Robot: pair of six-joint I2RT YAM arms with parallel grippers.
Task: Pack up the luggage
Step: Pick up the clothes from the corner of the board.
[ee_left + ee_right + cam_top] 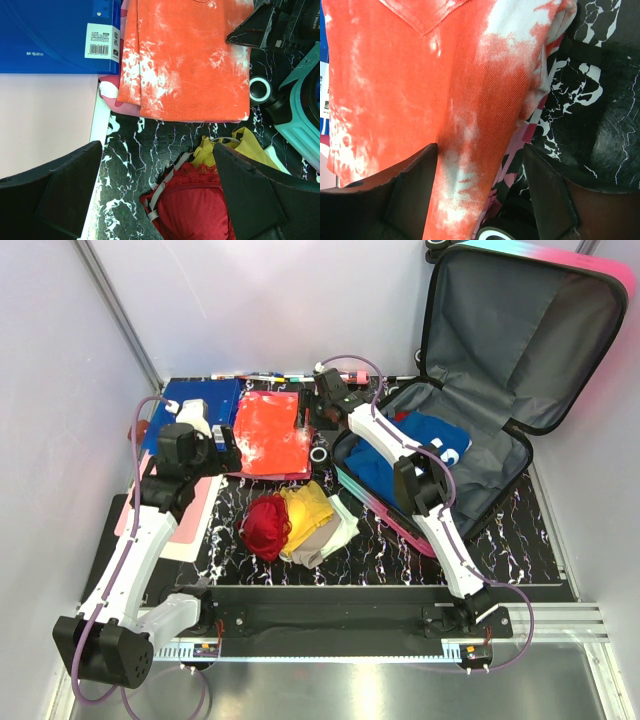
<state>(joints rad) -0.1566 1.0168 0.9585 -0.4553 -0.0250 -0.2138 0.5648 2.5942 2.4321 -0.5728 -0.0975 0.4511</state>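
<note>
The luggage (pixel 510 330) lies open at the right, its lid propped up at the back and blue clothes (pixel 425 435) in its lower half; its teal rim (pixel 300 115) shows in the left wrist view. An orange-and-white garment (pixel 270 435) lies flat left of it. My right gripper (pixel 315 420) is open, its fingers straddling that garment's right edge (pixel 470 150). My left gripper (pixel 232 452) hangs wide open above the table with nothing between its fingers, just over the edge of a red lace garment (pixel 195 205).
A pile of red, yellow and beige clothes (pixel 300 520) lies at the front centre. A blue folder (pixel 195 405) sits at the back left on pink sheets (pixel 190 525). A pink patterned item (pixel 520 165) lies under the orange garment. A white-ringed wheel (pixel 320 453) is beside the luggage.
</note>
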